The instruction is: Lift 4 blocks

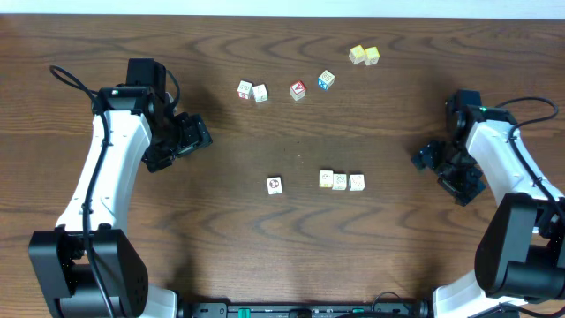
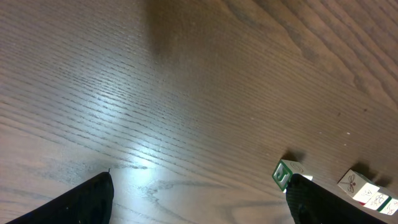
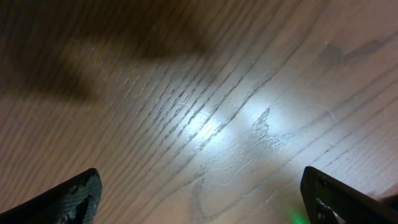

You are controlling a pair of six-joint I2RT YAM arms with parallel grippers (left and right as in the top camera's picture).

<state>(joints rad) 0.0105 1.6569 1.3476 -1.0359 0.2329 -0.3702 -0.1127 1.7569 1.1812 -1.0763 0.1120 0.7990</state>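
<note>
I read left hand (image 1: 183, 141) and right hand (image 1: 441, 172) spread, gripping nothing. On the worktop (image 1: 282, 256) between them, three blocks (image 1: 340, 181) sit in a row; fourth block (image 1: 274, 185) lies apart, leftward.

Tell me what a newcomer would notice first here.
A row of three small cream printed cubes sits centrally on the dark wooden table, a fourth cream cube apart to its left. Farther back lie a red-faced cube and two pale yellow cubes, among others. The left gripper and right gripper flank the scene, both open and empty.
</note>
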